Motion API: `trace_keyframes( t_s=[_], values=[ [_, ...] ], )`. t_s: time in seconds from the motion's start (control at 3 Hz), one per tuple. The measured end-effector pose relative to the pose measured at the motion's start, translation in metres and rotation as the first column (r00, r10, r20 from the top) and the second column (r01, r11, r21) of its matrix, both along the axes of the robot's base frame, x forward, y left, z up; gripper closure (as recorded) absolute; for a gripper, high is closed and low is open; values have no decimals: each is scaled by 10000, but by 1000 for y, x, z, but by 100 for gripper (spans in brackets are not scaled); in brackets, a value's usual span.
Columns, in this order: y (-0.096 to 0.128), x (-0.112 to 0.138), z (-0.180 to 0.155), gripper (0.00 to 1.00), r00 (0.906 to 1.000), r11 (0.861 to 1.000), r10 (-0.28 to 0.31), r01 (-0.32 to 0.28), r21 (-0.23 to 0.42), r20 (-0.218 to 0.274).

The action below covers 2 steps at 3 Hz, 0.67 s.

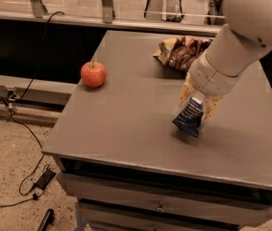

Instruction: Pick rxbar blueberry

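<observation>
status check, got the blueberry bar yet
Gripper shut on rxbar blueberry, over table right side. Bar tilted, top end clamped. Snack bag, apple apart, nothing blocking.

Gripper above grey table, fingers clamped on tilted rxbar blueberry, seemingly raised, 1 apple well apart

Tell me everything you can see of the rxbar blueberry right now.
The rxbar blueberry is a small, flat, rectangular bar in a dark navy-blue wrapper with white lines of text. It is tilted on end, with its upper part pinched between the tan fingers of the gripper, which is shut on it above the right middle of the grey table. Its lower corner is close to its own shadow, and I cannot tell whether it touches the tabletop. Nothing else touches it.
</observation>
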<state>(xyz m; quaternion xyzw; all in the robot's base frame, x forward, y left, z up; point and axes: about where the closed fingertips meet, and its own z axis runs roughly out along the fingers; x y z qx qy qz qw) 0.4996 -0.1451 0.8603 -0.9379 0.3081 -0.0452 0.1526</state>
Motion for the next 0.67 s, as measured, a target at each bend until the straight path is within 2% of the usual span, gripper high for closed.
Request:
trace_keyframes(
  t_s=[0.33,0.67],
  values=[
    [-8,-9,20,100,9983,9969,-417,388,690,415],
    [-8,-9,20,100,9983,9969,-416,387,690,415]
  ],
)
